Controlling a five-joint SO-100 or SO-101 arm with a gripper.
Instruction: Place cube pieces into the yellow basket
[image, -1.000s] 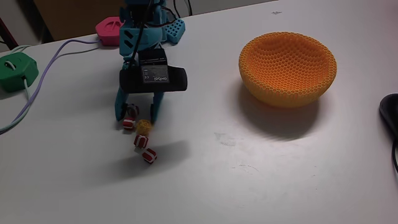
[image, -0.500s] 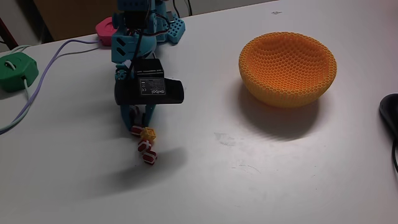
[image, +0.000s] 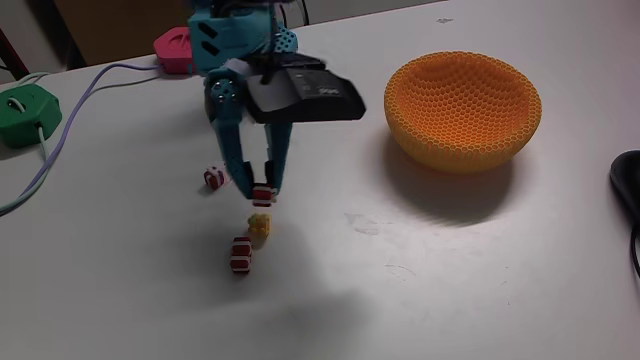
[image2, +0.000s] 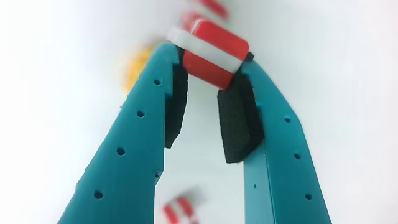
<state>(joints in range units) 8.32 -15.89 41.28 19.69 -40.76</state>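
My teal gripper (image: 262, 193) is lifted off the white table and shut on a red-and-white striped cube (image: 263, 193), pinched at the fingertips. The wrist view shows that cube (image2: 208, 50) clamped between the black pads (image2: 236, 121). On the table below lie a yellow-orange cube (image: 260, 227), two striped cubes (image: 240, 254) in front of it, and another striped cube (image: 213, 176) to the left. The wrist view has the yellow-orange cube (image2: 134, 65) blurred beyond the fingers and a striped cube (image2: 180, 210) low down. The yellow basket (image: 463, 98) stands at the right, well apart from the gripper.
A green hexagonal box (image: 25, 112) with a pale cable (image: 75, 100) sits at the left edge. A pink box (image: 172, 48) stands to the left of the arm. A dark object (image: 628, 185) lies at the right edge. Bare table stretches between the cubes and the basket.
The gripper closed on a striped cube, rose off the table and moved slightly right with it. The wrist swung up toward the basket. The remaining cubes were nudged apart.
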